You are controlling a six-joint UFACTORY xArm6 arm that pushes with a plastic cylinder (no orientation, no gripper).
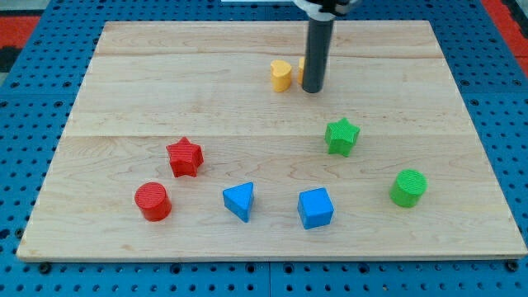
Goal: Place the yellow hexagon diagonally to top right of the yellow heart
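While my tip point(313, 88) is covering the yellow hexagon point(302, 66) upper centre, gripping nothing, I'm risking bumping the yellow heart point(281, 75) alongside.

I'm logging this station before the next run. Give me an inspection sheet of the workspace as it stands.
Surface: wooden board, resting on a blue pegboard.
Job's things: yellow heart near the view's top; yellow hexagon just right of it, almost wholly hidden behind my rod.
Clutter: green star, green cylinder, blue cube, blue triangle, red star, red cylinder.
Grippers: none; my tip sits just right of the heart, at the hexagon.
Cables: nothing seen.
Surroundings: red strips at the top corners.
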